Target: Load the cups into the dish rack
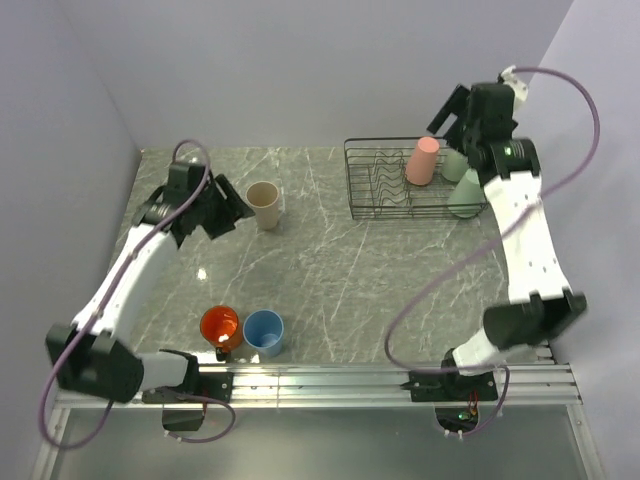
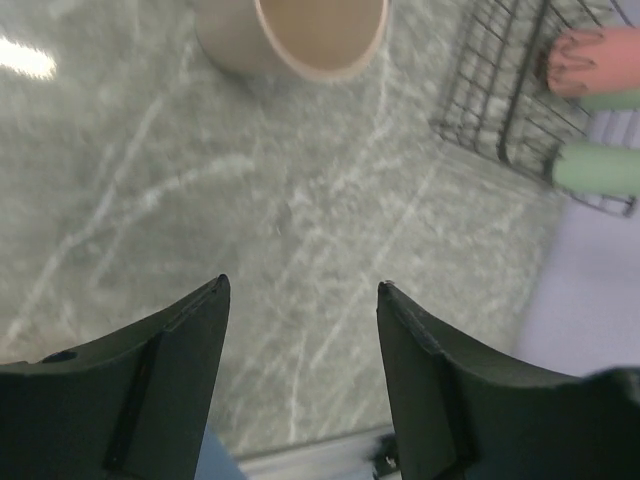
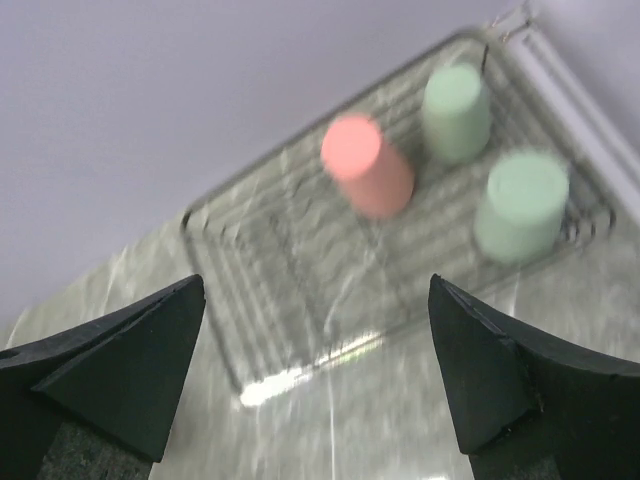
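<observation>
The black wire dish rack (image 1: 375,185) stands at the back right. In it are a salmon pink cup (image 1: 423,160) and two pale green cups (image 1: 455,163) (image 1: 465,196), all bottom up. A beige cup (image 1: 264,205) stands upright on the table. My left gripper (image 1: 232,207) is open and empty just left of it. In the left wrist view the beige cup (image 2: 300,35) lies ahead of the open left gripper (image 2: 303,290). An orange mug (image 1: 220,326) and a light blue cup (image 1: 263,332) stand at the front left. My right gripper (image 1: 447,113) is open and empty, raised above the rack (image 3: 260,290).
Grey walls close the back and both sides. A metal rail (image 1: 330,380) runs along the near edge by the arm bases. The rack's left half with the wavy wires (image 1: 385,180) holds no cups. A cable loops from the right arm over the table's right middle.
</observation>
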Robot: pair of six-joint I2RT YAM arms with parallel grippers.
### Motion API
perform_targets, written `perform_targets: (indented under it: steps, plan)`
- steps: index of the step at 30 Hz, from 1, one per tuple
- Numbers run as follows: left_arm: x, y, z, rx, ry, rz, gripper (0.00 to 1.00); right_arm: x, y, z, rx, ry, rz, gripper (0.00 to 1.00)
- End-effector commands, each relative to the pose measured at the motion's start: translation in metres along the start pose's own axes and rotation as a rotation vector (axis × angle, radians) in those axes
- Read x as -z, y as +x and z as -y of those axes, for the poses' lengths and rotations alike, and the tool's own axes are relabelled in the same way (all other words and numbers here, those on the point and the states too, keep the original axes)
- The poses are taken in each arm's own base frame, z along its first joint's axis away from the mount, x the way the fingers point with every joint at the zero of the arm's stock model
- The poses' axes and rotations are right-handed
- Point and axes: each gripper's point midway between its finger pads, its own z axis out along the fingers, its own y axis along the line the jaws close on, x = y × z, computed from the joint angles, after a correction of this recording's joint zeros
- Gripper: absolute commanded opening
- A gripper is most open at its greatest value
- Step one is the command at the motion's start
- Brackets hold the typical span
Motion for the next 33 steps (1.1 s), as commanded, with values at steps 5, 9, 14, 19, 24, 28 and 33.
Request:
perform_targets:
  steps: [5, 9, 14, 19, 24, 28, 33]
  plan:
    - [-0.062, -0.071, 0.003, -0.151, -0.191, 0.065, 0.67, 0.089, 0.090, 0.001, 0.046, -0.117, -0.167, 0.99]
    - [-0.096, -0.084, -0.009, -0.212, -0.294, 0.039, 0.67, 0.108, 0.109, 0.029, 0.074, -0.090, -0.195, 1.00]
    - [-0.132, -0.087, -0.031, -0.237, -0.406, -0.003, 0.59, 0.127, 0.118, 0.058, 0.096, -0.053, -0.180, 1.00]
    - [-0.155, -0.070, -0.036, -0.226, -0.375, -0.070, 0.33, 0.130, 0.122, 0.069, 0.126, -0.026, -0.182, 1.00]
    - [-0.155, -0.064, -0.029, -0.210, -0.336, -0.089, 0.00, 0.128, 0.115, 0.061, 0.148, -0.040, -0.187, 1.00]
    - [-0.118, -0.085, 0.008, -0.222, -0.220, -0.010, 0.00, 0.134, 0.092, 0.026, 0.150, -0.170, -0.172, 1.00]
    - [-0.056, -0.087, 0.110, -0.235, 0.289, 0.018, 0.00, 0.144, 0.086, -0.055, 0.108, -0.511, -0.261, 1.00]
